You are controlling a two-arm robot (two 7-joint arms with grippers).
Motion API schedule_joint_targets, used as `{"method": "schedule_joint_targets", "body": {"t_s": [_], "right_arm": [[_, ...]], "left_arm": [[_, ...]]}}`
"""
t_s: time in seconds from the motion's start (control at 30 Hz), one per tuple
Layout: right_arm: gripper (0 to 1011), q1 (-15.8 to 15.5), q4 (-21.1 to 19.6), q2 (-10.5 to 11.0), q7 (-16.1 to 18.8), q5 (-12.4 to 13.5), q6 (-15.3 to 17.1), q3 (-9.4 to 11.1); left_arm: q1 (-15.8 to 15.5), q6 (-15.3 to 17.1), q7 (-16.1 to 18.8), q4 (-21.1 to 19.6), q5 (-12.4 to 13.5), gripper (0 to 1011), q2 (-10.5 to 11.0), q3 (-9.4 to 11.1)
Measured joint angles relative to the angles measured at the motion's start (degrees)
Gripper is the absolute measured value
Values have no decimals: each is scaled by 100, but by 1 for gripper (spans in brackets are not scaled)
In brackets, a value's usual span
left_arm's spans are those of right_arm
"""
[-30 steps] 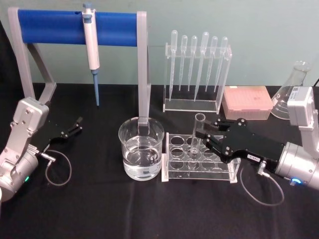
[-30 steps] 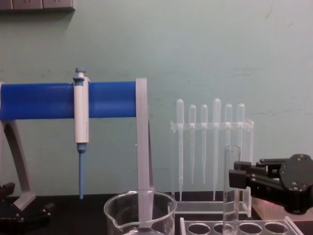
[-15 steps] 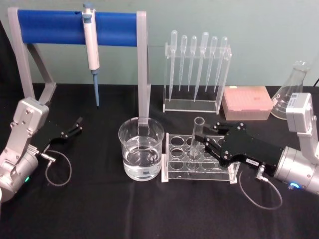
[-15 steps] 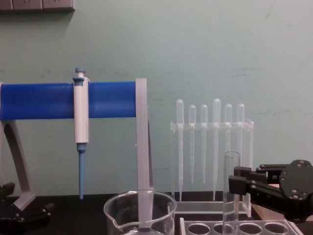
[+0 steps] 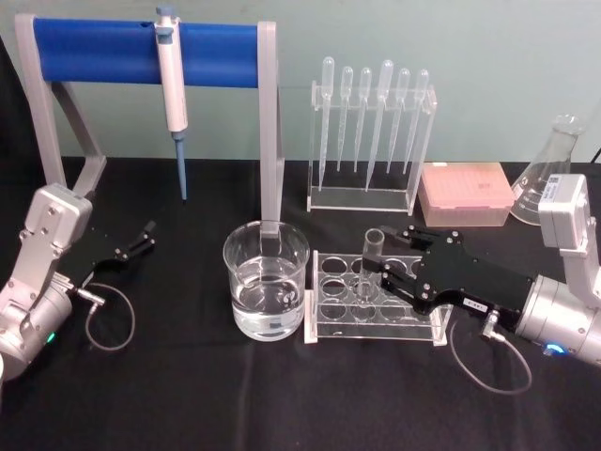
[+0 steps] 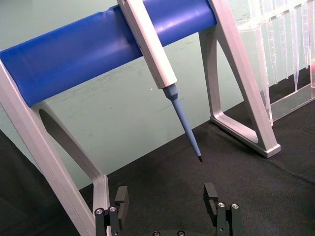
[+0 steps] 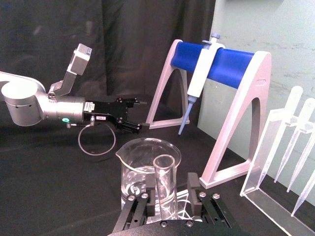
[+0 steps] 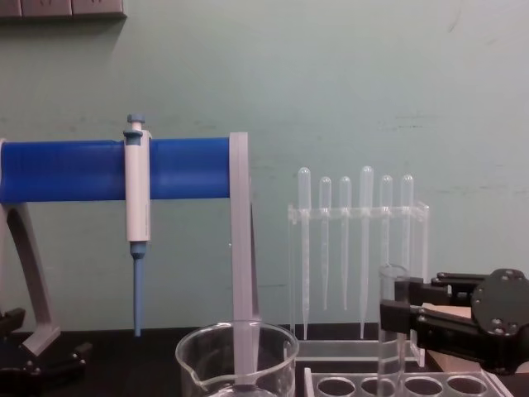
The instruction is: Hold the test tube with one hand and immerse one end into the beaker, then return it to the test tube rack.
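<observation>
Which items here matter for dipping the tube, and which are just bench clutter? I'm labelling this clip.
In the job:
- test tube, upright in the rack
- beaker, holding clear liquid
- right end effector, fingers on either side of the tube

Lying about:
- tube rack
- blue pipette stand with micropipette
- plastic pipettes
- pink box
- flask
- left end effector, parked, open

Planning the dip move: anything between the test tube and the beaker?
Nothing visible. The right gripper is opening around the test tube, which stands upright in the clear rack; the beaker stands beside the rack's left end, open-topped. The tube must lift clear of its rack hole first.
</observation>
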Motion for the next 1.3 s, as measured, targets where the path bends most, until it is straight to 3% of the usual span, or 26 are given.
{"method": "schedule_joint_targets", "body": {"t_s": [0.27,0.4,0.6,0.7,0.97,1.3], "right_arm": [[628,-31,-111,5,-17,1,-2,42],[790,-99,-357,26,-57,63,-39,178],[930,-210,-717,72,-215,234,-18,446],[1000,-322,-873,75,-437,309,21,638],[1002,-783,-1001,-177,-1414,342,242,1180],[1003,-1199,-971,-573,-2621,-311,314,1502]], "left_arm": [[0,0,0,0,0,1000,0,0],[0,0,0,0,0,1000,0,0],[0,0,0,0,0,1000,0,0],[0,0,0,0,0,1000,0,0],[0,0,0,0,0,1000,0,0],[0,0,0,0,0,1000,0,0]]}}
